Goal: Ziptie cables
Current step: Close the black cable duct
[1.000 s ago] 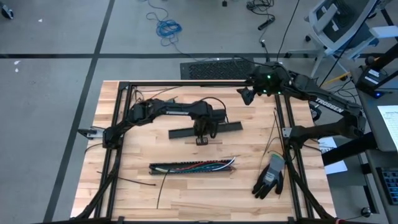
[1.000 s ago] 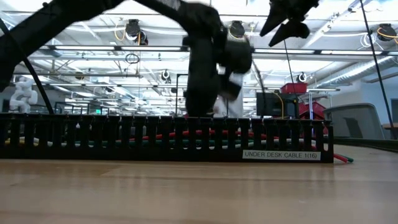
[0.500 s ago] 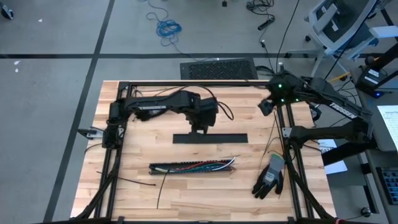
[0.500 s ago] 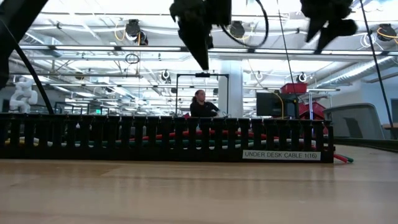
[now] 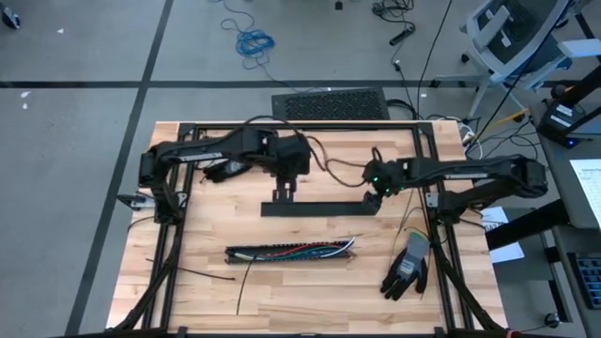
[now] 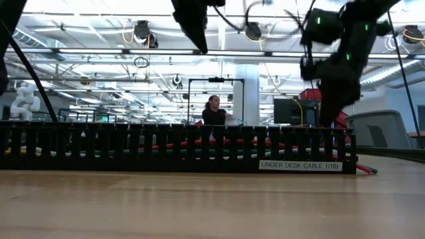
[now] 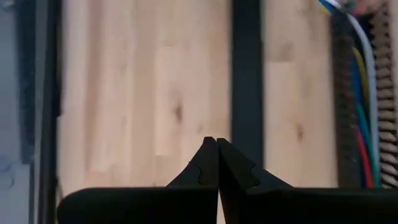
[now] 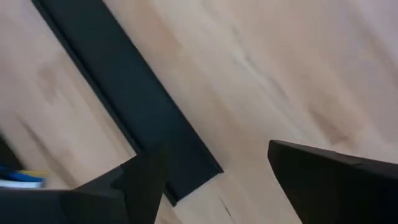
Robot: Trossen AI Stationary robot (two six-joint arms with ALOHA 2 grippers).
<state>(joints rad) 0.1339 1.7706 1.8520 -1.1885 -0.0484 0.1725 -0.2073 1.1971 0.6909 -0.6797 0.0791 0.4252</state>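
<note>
**Right jaws spread over the end of the flat black strip; cables lie in their slotted tray**

My right gripper (image 5: 373,195) has its jaws wide apart, hanging just above the right end of the flat black strip (image 5: 317,207) that lies across the middle of the tabletop (image 5: 202,300). In the right wrist view the two dark fingers (image 8: 329,186) straddle bare wood, with the strip's end (image 8: 134,118) beside one of them; I see nothing held between them. I cannot tell whether the fingers touch the strip.

My left gripper (image 5: 285,189) has its jaws pressed together, tips meeting in a point with nothing between them in the left wrist view (image 7: 216,163). It hangs above the left part of the same strip, on the strip's far side, raised off the wood; the low view shows its tip (image 6: 196,30) high above everything.

The cables (image 5: 302,250) lie on the near side of the strip, well apart from both grippers, stretched out inside a long black slotted tray (image 5: 246,253) parallel to the strip. Blue, white, yellow, green and red wires show through it, and the tray carries a white label (image 6: 300,165) in the low view.

Farther from the strip, a dark work glove (image 5: 407,268) lies near the tabletop's right edge, and thin black zip ties (image 5: 211,274) lie beyond the tray's left end. A person (image 6: 214,111) sits far back in the room.
</note>
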